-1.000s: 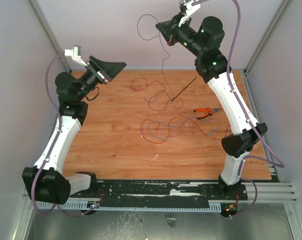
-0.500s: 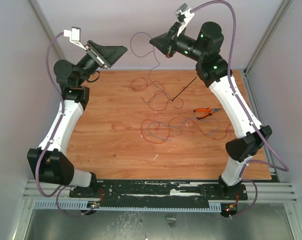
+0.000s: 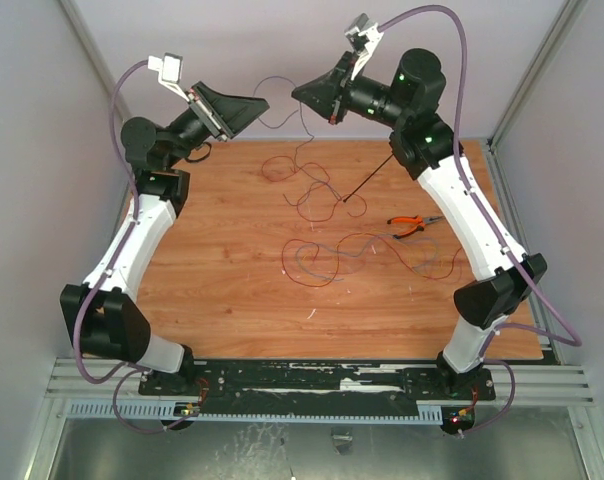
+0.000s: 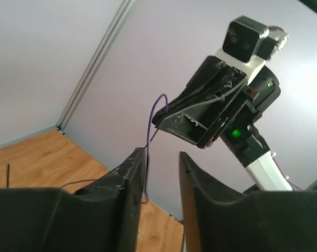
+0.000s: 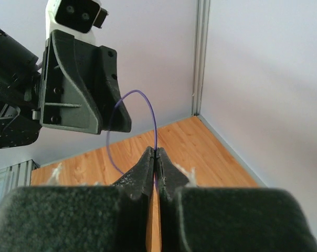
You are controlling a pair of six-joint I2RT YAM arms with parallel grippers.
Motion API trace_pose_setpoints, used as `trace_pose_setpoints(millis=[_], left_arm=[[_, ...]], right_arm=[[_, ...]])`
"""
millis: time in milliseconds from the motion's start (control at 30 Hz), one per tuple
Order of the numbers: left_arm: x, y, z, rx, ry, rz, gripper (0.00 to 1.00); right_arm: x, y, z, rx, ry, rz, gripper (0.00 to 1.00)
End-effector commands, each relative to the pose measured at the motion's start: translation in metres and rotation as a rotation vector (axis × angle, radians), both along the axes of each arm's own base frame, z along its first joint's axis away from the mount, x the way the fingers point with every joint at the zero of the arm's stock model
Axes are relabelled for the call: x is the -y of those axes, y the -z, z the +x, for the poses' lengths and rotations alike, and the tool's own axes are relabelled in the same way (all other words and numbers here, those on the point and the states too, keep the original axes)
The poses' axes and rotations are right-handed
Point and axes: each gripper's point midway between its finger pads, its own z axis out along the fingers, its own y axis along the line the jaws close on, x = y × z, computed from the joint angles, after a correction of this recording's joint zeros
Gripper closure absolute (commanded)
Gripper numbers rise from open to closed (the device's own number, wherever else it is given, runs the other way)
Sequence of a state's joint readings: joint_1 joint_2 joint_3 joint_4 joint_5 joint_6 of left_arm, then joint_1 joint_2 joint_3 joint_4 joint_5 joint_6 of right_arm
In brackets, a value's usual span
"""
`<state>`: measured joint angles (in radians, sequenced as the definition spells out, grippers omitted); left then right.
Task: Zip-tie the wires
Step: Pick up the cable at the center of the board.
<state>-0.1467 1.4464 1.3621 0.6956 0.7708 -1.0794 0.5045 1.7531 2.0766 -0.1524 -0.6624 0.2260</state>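
Observation:
The wires (image 3: 320,256) lie as red and dark loops on the wooden table. One purple strand (image 3: 278,80) is lifted high near the back wall. My right gripper (image 3: 296,93) is shut on that strand (image 5: 149,105), which arcs up out of its tips (image 5: 156,152). My left gripper (image 3: 264,101) faces it closely, jaws partly apart. The strand (image 4: 148,137) runs down through the gap of the left gripper (image 4: 159,154), against the inner face of one finger (image 4: 133,173). The black zip tie (image 3: 370,179) lies slanted on the table behind the tangle.
Orange-handled pliers (image 3: 412,226) lie on the table to the right of the wires. Grey walls close in the back and both sides, with a metal corner post (image 5: 201,58) near the right gripper. The arms' lilac cables (image 3: 462,60) loop overhead.
My left gripper has risen and swung right to meet the right gripper, and its jaws have narrowed around the strand. My right gripper has moved left and lower with the purple strand.

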Motion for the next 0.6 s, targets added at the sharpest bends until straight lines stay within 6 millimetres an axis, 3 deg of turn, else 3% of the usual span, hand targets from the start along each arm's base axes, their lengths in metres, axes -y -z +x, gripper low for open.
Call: trace_pose_setpoints(millis=[0, 67, 100, 167, 300, 400, 467, 567], left_arm=[[0.009, -0.015, -0.015, 0.086, 0.045, 0.011, 0.76], [0.008, -0.018, -0.016, 0.094, 0.04, 0.01, 0.95], [0.008, -0.02, -0.016, 0.101, 0.036, 0.01, 1.0], [0.007, -0.027, -0.016, 0.109, 0.023, 0.01, 1.0], [0.005, -0.05, -0.011, 0.127, -0.007, 0.023, 1.0], [0.003, -0.071, -0.007, 0.15, -0.034, 0.04, 1.0], [0.002, -0.082, -0.006, 0.163, -0.039, 0.043, 1.0], [0.002, -0.093, -0.005, 0.173, -0.04, 0.045, 1.0]], right_arm=[[-0.002, -0.011, -0.009, 0.017, -0.018, 0.032, 1.0], [0.0, -0.01, -0.006, 0.017, 0.006, 0.033, 1.0], [0.001, -0.008, -0.004, 0.017, 0.019, 0.027, 1.0], [0.005, -0.001, 0.003, 0.016, 0.062, 0.017, 0.96], [0.014, 0.027, 0.014, 0.015, 0.148, -0.031, 0.73], [0.029, 0.062, 0.022, 0.016, 0.244, -0.092, 0.59], [0.046, 0.085, 0.028, 0.01, 0.344, -0.117, 0.43], [0.064, 0.138, 0.034, -0.02, 0.429, -0.17, 0.27]])
